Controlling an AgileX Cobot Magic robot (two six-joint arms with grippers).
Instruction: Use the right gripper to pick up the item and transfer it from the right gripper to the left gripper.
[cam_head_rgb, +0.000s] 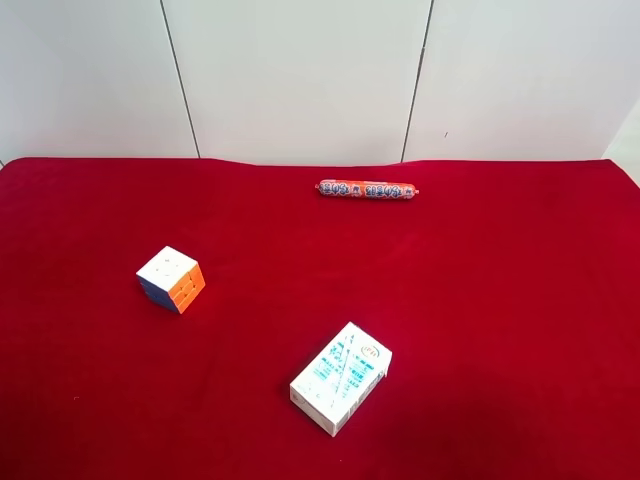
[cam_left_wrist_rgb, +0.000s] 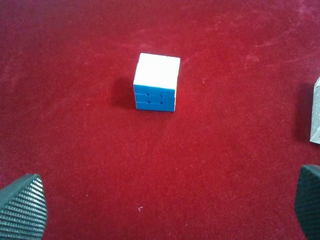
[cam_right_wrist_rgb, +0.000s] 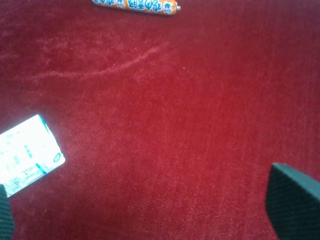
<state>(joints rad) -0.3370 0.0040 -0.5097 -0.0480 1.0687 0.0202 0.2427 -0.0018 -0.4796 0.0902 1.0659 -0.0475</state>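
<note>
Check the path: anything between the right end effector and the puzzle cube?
Possibly the carton. The right wrist view shows only it and the sausage stick, not the puzzle cube, so the carton lies on that arm's side. The cube stands alone on bare red cloth.

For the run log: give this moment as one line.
small multicoloured puzzle cube: untouched on red cloth | right claw: open, empty | left claw: open, empty

- The exterior high camera looked down on the whole red cloth (cam_head_rgb: 500, 300).
- The right wrist camera hovered closer, sharing the carton (cam_right_wrist_rgb: 22, 152) and the sausage stick (cam_right_wrist_rgb: 136, 6) at 12 o'clock.
- The left wrist camera, also close, shared the puzzle cube (cam_left_wrist_rgb: 156, 81).
</note>
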